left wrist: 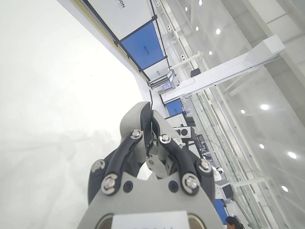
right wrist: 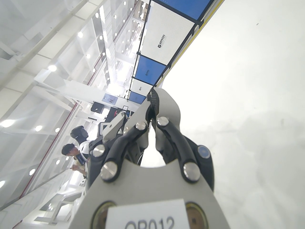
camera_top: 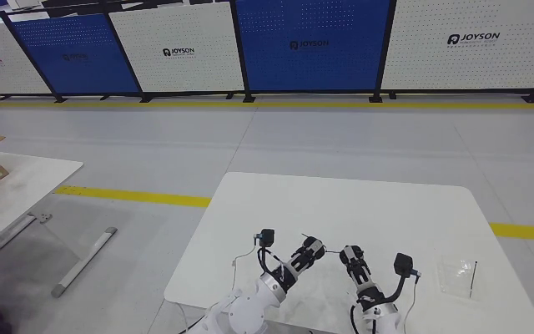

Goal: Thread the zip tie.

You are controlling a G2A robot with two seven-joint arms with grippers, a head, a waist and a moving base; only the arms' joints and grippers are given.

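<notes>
White tabletop (camera_top: 275, 209), set on a grey factory floor with blue and white pegboard panels behind.

Item under inspection: the zip tie (left wrist: 150, 97). It is off the tabletop and held in the air near the front edge, between my two arms. My left jaws are closed on it, and a short length of the black strip stands out past their tips. My right jaws are also pressed together, with a small dark end showing at their tip. From above, a thin dark line runs from one pair of jaws to the other, so I judge that both are holding the same tie, one near each end.

Well to my right, a clear packet (camera_top: 455, 269) lies on the tabletop with a spare tie (camera_top: 475, 280) on it. Neither arm touches it.

Progress, as a judgement: pick-up is done and the tie is held at both ends. Threading is not done. The strip appears to lie nearly straight, and I see no loop. I cannot tell which end carries the head. Remaining work: bend the strip round, line up the tail with the head, and push it through.
</notes>
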